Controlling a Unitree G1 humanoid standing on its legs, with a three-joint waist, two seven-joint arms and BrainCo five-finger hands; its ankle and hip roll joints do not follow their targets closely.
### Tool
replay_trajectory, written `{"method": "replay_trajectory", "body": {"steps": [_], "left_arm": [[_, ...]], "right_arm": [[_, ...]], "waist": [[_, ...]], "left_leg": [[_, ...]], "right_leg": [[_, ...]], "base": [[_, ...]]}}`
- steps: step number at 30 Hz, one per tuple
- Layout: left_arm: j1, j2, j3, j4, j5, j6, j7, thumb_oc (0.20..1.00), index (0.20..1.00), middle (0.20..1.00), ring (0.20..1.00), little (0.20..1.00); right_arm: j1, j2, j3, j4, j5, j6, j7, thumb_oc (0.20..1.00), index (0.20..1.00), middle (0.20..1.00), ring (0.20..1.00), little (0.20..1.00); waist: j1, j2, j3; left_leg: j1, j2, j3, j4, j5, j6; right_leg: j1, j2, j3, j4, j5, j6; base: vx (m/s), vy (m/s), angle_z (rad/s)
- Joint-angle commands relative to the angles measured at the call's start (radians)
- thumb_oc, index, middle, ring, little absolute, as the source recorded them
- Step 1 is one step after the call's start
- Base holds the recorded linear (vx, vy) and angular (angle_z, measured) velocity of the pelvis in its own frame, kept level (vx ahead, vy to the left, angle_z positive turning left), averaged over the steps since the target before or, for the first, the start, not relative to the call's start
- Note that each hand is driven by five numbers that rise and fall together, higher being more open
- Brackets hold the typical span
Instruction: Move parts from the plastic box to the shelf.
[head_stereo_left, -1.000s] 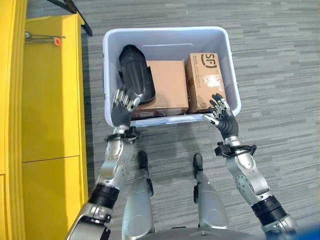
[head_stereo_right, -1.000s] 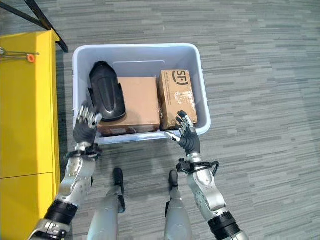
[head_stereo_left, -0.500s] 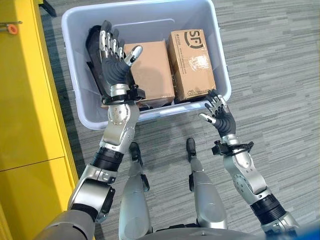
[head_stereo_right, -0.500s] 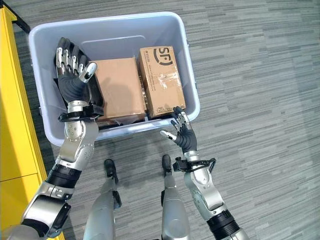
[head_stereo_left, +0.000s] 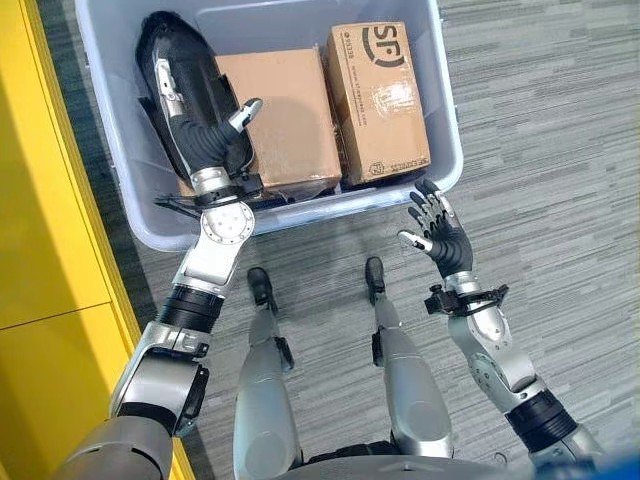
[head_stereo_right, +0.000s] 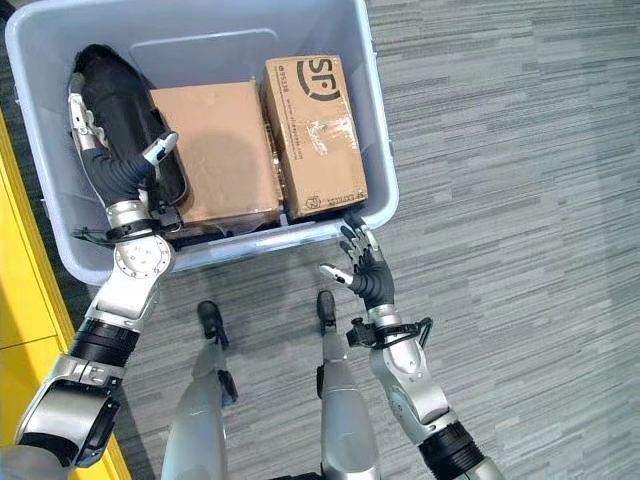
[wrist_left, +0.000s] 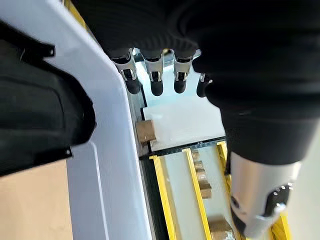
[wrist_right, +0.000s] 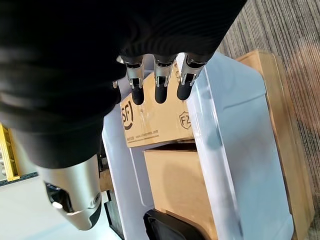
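- left eye view: plastic box (head_stereo_left: 150, 228) on the grey floor (head_stereo_left: 560, 150), yellow shelf (head_stereo_left: 50, 250) along the robot's left. inside the box: a black part (head_stereo_left: 175, 70) at the left end, a plain carton (head_stereo_left: 275, 110) in the middle, a printed carton (head_stereo_left: 378, 100) on the right.
- the left hand (head_stereo_left: 195, 125) is above the box, over the black part, fingers straight, thumb out toward the plain carton; no curl round anything.
- the black part's long axis runs away from the robot, roughly in line with the left fingers, directly under them.
- right eye view: the right hand (head_stereo_right: 362, 270) hangs outside the box, just off its near right corner, fingers spread and relaxed, holding nothing; the printed carton lies just beyond the rim from it.
- left wrist view: straight fingertips (wrist_left: 156, 86) past the dark cover, box wall (wrist_left: 110, 165) alongside, black part at the edge.
- right wrist view: loose fingertips (wrist_right: 160, 92) pointing at the printed carton, box rim (wrist_right: 220, 165) between.
- judgement: the left hand is far nearer a part; a grasp is not yet made.
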Motion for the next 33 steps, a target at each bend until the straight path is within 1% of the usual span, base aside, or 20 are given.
{"method": "replay_trajectory", "body": {"steps": [1, 6, 8, 25, 33], "left_arm": [[0.006, 0.061, 0.06, -0.083, 0.107, -0.025, 0.041, 1.0, 1.0, 1.0, 1.0, 1.0], [0.063, 0.045, 0.087, -0.17, 0.151, -0.022, 0.052, 1.0, 1.0, 1.0, 1.0, 1.0], [0.085, 0.033, 0.092, -0.187, 0.143, -0.028, 0.049, 1.0, 1.0, 1.0, 1.0, 1.0], [0.112, 0.008, 0.095, -0.183, 0.135, -0.021, 0.062, 1.0, 1.0, 1.0, 1.0, 1.0], [0.114, -0.001, 0.097, -0.123, 0.078, -0.024, 0.062, 1.0, 1.0, 1.0, 1.0, 1.0]], "right_arm": [[-0.008, -0.018, -0.052, -0.077, 0.016, -0.074, -0.002, 1.0, 1.0, 1.0, 1.0, 1.0], [-0.006, -0.016, -0.053, -0.078, 0.013, -0.07, -0.006, 1.0, 1.0, 1.0, 1.0, 1.0], [-0.006, -0.018, -0.053, -0.077, 0.011, -0.067, -0.009, 1.0, 1.0, 1.0, 1.0, 1.0], [0.004, -0.026, -0.068, -0.094, 0.005, -0.069, -0.024, 1.0, 1.0, 1.0, 1.0, 1.0], [0.01, -0.028, -0.075, -0.098, 0.009, -0.069, -0.03, 1.0, 1.0, 1.0, 1.0, 1.0]], "waist": [[0.019, -0.021, -0.021], [0.03, -0.019, -0.015], [0.035, -0.018, -0.014], [0.041, -0.025, 0.0], [0.039, -0.033, 0.011]], "left_leg": [[0.0, 0.081, -0.038, 0.023, -0.002, -0.045], [0.0, 0.078, -0.046, 0.013, 0.0, -0.043], [0.002, 0.077, -0.047, 0.008, 0.001, -0.042], [-0.005, 0.078, -0.053, -0.013, 0.008, -0.04], [-0.015, 0.077, -0.054, -0.02, 0.01, -0.04]], "right_leg": [[0.07, -0.108, -0.049, 0.026, 0.036, 0.061], [0.073, -0.107, -0.057, 0.027, 0.03, 0.058], [0.074, -0.108, -0.059, 0.027, 0.026, 0.057], [0.065, -0.103, -0.067, 0.021, 0.023, 0.054], [0.059, -0.1, -0.073, 0.017, 0.024, 0.054]], "base": [[0.0, 0.0, 0.0], [0.0, 0.0, 0.0], [0.0, 0.0, 0.0], [0.0, 0.0, 0.03], [0.0, 0.0, 0.0]]}}
